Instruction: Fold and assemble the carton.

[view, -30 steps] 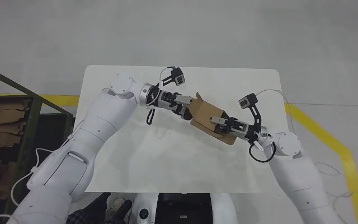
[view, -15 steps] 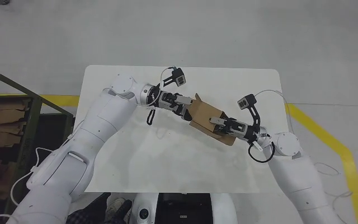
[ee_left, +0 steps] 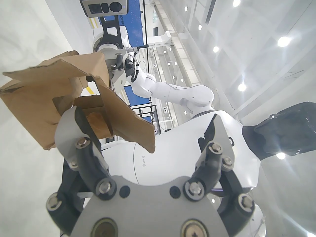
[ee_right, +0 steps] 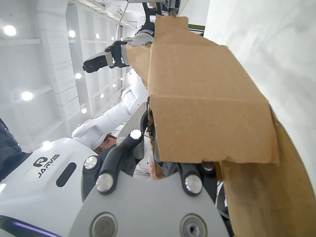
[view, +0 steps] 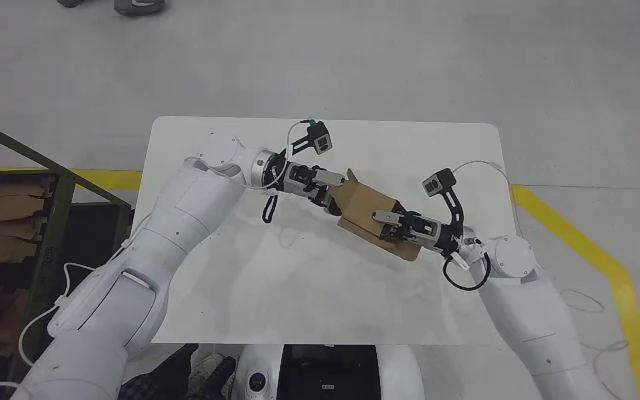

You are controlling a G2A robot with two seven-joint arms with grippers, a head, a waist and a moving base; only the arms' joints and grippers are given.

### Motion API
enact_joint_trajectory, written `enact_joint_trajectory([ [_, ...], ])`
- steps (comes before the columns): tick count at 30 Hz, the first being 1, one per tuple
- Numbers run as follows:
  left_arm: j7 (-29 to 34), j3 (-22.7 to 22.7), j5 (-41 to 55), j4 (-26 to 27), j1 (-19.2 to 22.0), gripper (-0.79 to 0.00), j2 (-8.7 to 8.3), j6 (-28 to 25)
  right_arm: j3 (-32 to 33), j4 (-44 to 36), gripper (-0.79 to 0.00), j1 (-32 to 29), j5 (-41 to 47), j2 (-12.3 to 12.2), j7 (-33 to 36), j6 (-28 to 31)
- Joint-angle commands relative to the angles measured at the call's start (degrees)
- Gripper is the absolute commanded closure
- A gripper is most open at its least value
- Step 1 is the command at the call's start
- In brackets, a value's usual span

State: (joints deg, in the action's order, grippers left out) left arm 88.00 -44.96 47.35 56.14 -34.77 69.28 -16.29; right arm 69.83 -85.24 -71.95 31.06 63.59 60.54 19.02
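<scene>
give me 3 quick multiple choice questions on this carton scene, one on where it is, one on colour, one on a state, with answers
1. Where is the carton?
A) on the floor
B) between the two arms, over the table
C) in a bin

2. What colour is the carton?
A) white
B) blue
C) brown

3. How is the left pincer?
A) open
B) shut on a flap
C) shut on nothing

Answers:
1 B: the top view shows an arm at each end of it, over the white tabletop.
2 C: it is plain brown cardboard in every view.
3 A: its fingers stand far apart, one against a flap.
</scene>
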Motion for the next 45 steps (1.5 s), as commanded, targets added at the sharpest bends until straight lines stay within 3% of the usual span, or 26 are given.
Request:
enact_joint_trajectory([
  [1, 0.0, 0.0, 0.1, -0.1, 0.0, -0.785, 0.01, 0.0, -0.1, 0.1, 0.0, 0.0, 0.3, 0.0, 0.1, 0.0],
  [19, -0.5, -5.6, -1.7, -3.7, -0.4, -0.785, -1.45, -0.5, -1.1, 0.3, 0.0, 0.3, 1.4, -0.2, 7.2, -1.4],
  [27, -0.4, -5.8, -2.4, -3.4, -0.5, -0.785, -1.12, -0.4, -3.0, -0.4, 0.0, 0.7, 1.0, -0.1, 9.5, -2.2],
  [45, 0.0, -4.5, -2.1, -3.2, -0.5, -0.785, 0.03, 0.0, -2.5, 1.6, 0.0, 1.5, 2.2, 0.0, 5.7, -2.1],
])
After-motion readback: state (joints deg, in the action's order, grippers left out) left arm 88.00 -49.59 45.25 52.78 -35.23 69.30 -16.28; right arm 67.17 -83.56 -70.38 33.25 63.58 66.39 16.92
